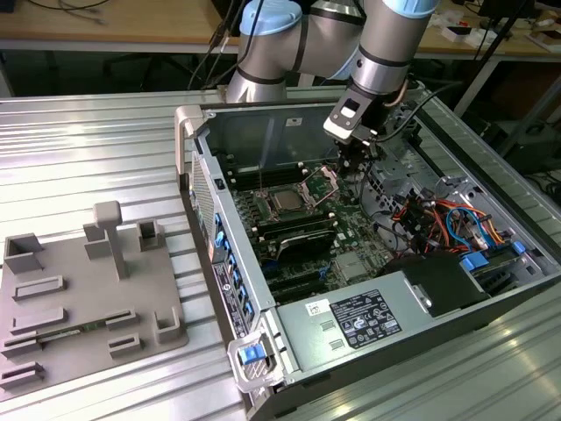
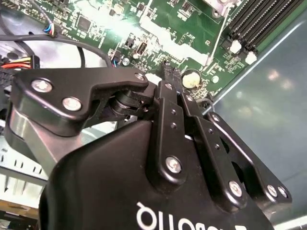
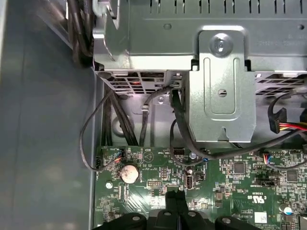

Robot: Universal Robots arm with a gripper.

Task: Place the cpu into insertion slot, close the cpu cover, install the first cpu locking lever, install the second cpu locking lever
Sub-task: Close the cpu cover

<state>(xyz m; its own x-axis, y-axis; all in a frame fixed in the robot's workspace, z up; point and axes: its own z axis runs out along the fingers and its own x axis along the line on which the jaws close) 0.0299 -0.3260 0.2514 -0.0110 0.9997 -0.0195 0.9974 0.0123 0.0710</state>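
A: What sort of place is this?
B: A robotics lab — a robot arm (image 1: 386, 44) reaches into an open computer case (image 1: 230, 289) on a ribbed aluminium tabletop (image 1: 88, 140).
A: Anything else?
B: A grey fixture plate (image 1: 88, 289) with moulded holders lies beside the case, and wooden workbenches (image 1: 131, 31) behind carry loose cables (image 1: 83, 12).

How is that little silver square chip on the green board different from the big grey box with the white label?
The cpu is far smaller than the grey box. The cpu's top is plain silver; the grey box carries a white label. The cpu lies on the green board; the grey box sits off it, nearer the camera in the exterior view. Both are inside the open computer case.
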